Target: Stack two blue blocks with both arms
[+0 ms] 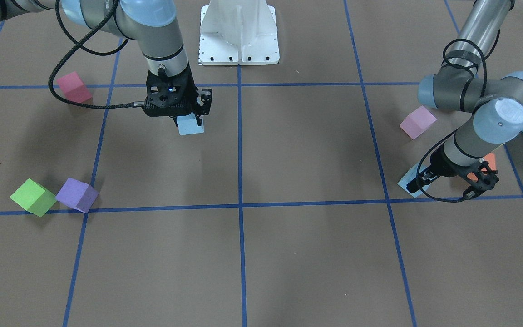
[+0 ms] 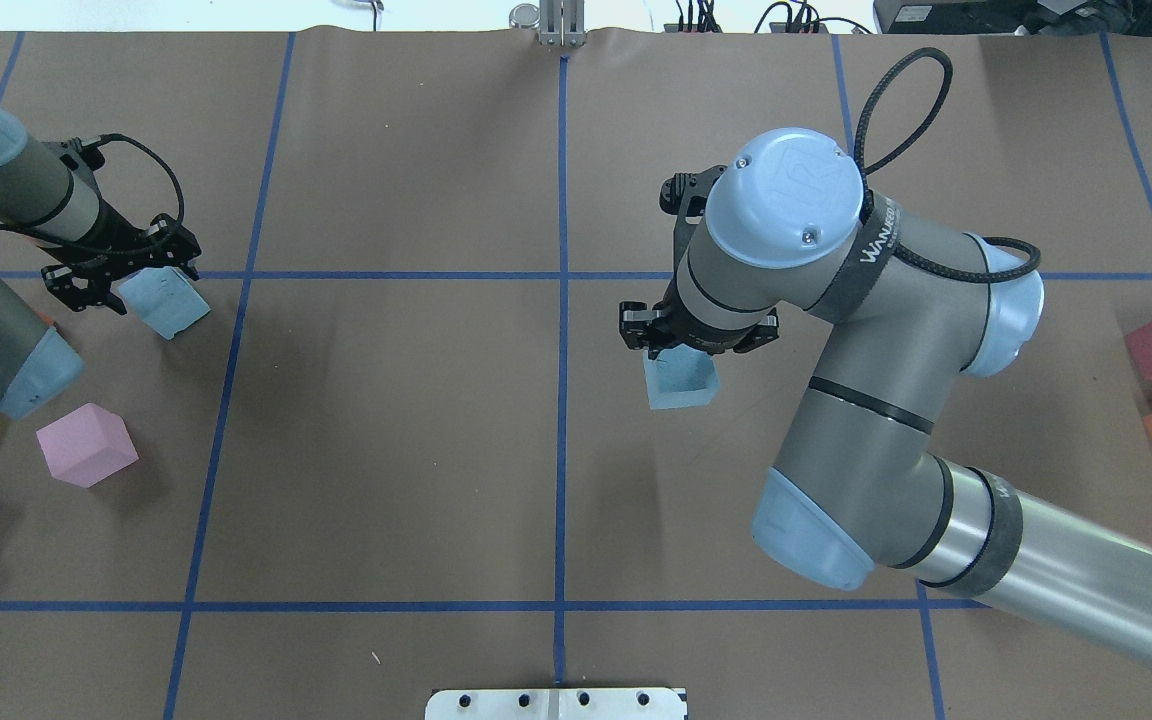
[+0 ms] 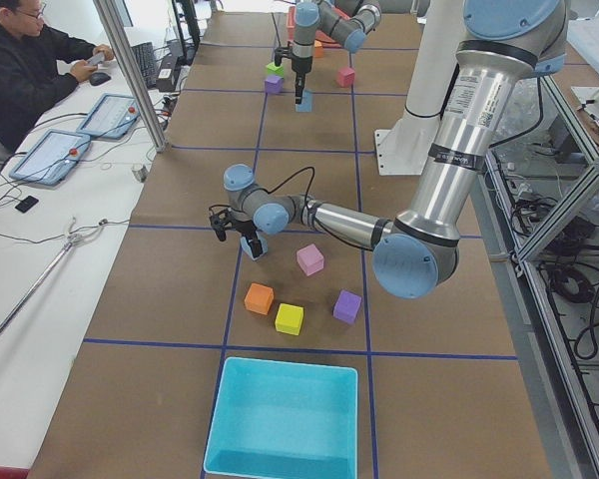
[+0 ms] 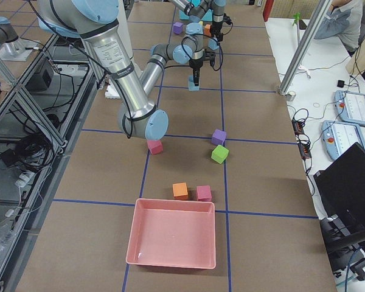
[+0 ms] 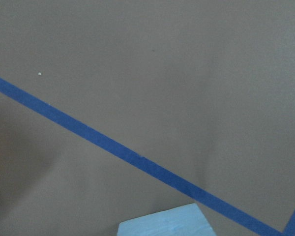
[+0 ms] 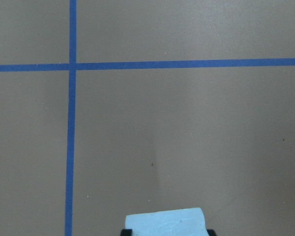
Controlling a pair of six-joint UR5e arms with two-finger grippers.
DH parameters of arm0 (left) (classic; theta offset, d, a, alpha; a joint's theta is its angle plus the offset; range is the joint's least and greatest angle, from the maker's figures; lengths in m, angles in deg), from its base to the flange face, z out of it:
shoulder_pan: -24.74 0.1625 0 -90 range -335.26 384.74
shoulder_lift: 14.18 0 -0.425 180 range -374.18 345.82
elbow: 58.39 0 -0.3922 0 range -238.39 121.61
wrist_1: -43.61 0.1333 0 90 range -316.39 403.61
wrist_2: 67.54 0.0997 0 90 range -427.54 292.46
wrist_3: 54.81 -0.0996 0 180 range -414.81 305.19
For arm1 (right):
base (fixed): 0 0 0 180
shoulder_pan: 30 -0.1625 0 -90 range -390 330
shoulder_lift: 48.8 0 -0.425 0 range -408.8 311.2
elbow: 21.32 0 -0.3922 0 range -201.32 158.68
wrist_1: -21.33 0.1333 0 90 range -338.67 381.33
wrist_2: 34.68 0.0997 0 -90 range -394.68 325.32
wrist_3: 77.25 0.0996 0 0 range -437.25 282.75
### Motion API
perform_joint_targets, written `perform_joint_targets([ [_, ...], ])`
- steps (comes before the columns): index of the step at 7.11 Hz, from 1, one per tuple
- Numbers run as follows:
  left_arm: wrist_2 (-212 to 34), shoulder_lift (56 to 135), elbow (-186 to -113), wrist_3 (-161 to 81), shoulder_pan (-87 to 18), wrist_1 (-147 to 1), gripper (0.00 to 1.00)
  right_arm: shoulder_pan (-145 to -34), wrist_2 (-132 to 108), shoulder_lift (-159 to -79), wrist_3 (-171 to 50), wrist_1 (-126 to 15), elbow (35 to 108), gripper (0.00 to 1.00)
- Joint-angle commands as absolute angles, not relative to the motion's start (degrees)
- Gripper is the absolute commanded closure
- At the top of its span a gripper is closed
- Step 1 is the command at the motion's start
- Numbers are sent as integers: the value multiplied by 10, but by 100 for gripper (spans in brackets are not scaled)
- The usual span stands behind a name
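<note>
Pale sky-blue foam cube [image 6: 165, 222] sits pinched in the right jaws, mid-surface; the left jaws are open over a second pale-blue foam cube [image 2: 168, 305], tilted, near the left edge.

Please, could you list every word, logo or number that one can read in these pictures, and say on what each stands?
"WANEED", or close to it: white letters on the black strap around the right arm.
"R", raised, seemingly part of a logo: on that arm's light blue joint cap.
Marks on the blue block near the overhead view's left edge: too faint to read.
Nothing else is legible.
</note>
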State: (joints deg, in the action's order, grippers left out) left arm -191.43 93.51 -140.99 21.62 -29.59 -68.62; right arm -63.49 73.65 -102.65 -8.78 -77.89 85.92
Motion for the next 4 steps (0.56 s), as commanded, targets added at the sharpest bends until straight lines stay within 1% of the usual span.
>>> perform_joint_targets([
  [1,-1911,937,-1411,228,-291,-686,20,-632,731,-1000,-64,-781,831,49],
  [2,-1911,938,-1411,227,-290,-686,31,-625,713,-970,-55,-780,795,49],
  [3,-1911,938,-1409,225,-290,-687,38,-616,700,-947,-44,-777,762,49],
  [4,-1911,940,-1409,224,-290,-687,42,-612,699,-932,-43,-775,748,49],
])
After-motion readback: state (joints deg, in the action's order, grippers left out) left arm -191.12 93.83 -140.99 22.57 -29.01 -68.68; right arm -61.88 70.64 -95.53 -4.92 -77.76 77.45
